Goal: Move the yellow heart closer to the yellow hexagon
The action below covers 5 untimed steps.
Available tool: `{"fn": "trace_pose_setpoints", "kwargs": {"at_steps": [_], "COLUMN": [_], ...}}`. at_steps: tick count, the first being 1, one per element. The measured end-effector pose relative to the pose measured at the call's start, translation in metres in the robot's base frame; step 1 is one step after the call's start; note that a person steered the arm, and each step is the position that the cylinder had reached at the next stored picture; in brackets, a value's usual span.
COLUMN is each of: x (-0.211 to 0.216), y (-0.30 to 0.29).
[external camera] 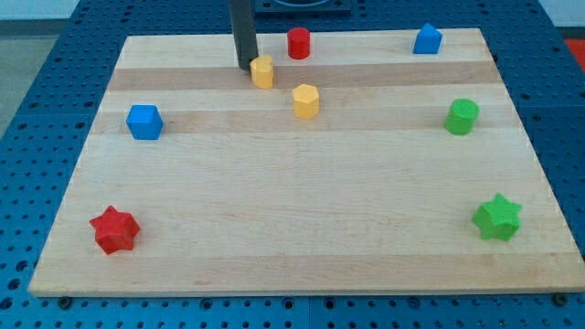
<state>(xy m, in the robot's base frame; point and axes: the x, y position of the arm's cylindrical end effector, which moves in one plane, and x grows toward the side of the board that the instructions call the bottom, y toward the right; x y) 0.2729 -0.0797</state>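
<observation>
Near the board's top edge, my tip (pixel 245 67), a bare gripperless rod, sits just left of the small yellow plastic heart (pixel 262 71), the yellow plastic hexagon (pixel 306 100) lying toward the lower right.

All you really get of the arm is a straight dark charcoal rod, smooth and round, kinda matte with a faint lighter sheen down one side. My tip (pixel 245 68) is just its blunt, flat-cut bottom end.
</observation>
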Motion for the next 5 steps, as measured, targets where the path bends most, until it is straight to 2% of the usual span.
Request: {"fn": "trace_pose_setpoints", "kwargs": {"at_steps": [1,3,5], "x": [0.019,0.026,-0.024], "y": [0.018,0.057,0.014]}}
